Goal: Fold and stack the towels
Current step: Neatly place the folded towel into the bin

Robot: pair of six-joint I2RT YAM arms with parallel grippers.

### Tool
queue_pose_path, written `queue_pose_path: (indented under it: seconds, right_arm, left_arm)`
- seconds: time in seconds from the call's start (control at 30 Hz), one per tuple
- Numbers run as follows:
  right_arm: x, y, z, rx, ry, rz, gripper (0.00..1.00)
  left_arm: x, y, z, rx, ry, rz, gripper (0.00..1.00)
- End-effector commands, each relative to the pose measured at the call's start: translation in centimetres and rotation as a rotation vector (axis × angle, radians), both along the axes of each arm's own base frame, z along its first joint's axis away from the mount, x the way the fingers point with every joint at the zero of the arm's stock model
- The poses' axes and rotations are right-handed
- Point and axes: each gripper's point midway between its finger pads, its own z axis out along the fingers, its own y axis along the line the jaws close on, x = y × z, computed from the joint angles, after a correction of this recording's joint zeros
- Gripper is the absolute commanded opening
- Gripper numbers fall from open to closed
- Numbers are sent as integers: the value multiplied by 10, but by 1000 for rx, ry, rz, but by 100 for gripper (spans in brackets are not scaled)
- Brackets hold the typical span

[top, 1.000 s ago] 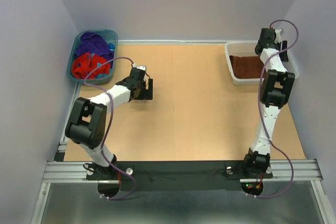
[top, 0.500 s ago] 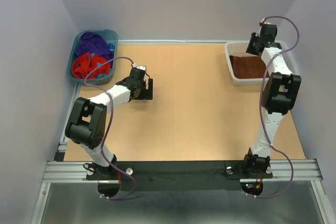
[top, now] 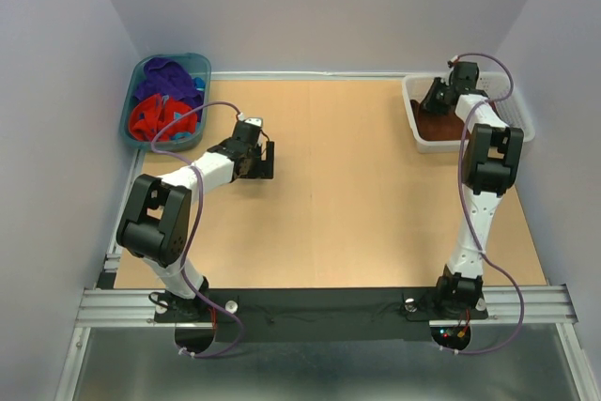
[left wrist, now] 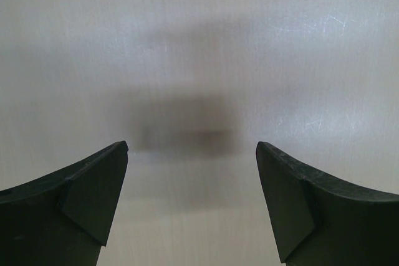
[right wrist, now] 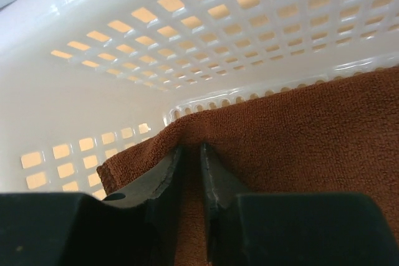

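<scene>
- Since a second ago, the right arm has swung from the far right rim down into the white mesh basket (top: 410,108), and its jaws have narrowed. The left arm has not shifted.
- Top view: the right gripper (top: 438,97) sits at the far left part of the brown towel (top: 441,127). The towel lies flat in the basket, its long side running left to right along the basket, with the right end hidden by the arm. The left gripper (top: 270,159) hangs over the table (top: 357,194), near the teal tub (top: 205,82) that holds a purple towel (top: 164,82) and a red towel (top: 155,117).
- Left wrist view: the left gripper (left wrist: 192,154) is spread wide, with only bare table between its fingers.
- Right wrist view: the right gripper (right wrist: 190,154) is pinched onto a raised ridge at the brown towel (right wrist: 299,141) edge. The cloth spreads away to the right, and the basket (right wrist: 187,42) wall stands just behind.
</scene>
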Motion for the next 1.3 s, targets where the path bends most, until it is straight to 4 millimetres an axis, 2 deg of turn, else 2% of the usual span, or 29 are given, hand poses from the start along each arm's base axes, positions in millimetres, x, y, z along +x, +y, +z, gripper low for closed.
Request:
queue_pose_path:
  seconds: [0.0, 0.2, 0.33, 0.6, 0.87, 1.03, 1.17, 1.27]
  right_arm:
    - [18, -11, 24, -57, -84, -60, 25]
    - [14, -12, 73, -88, -164, -51, 25]
    - [9, -1, 86, -49, -183, -16, 25]
    - [4, 23, 75, 0, -159, 36, 21]
    - [1, 28, 30, 38, -71, 32, 17]
    - [3, 15, 1, 4, -21, -31, 17]
    - [8, 13, 2, 4, -29, -50, 19]
    - [14, 16, 22, 25, -66, -49, 23]
  left_arm:
    - [13, -8, 16, -5, -55, -17, 95]
    - [14, -10, 19, -10, -61, -22, 95]
    - [13, -11, 19, -10, -63, -24, 95]
    - [13, -11, 20, -4, -64, -25, 95]
    - [13, -9, 19, 5, -65, -21, 95]
    - [13, -10, 20, 6, -67, -23, 95]
    - [14, -11, 25, -6, -81, -24, 95]
    - [15, -18, 36, -49, -114, -37, 95]
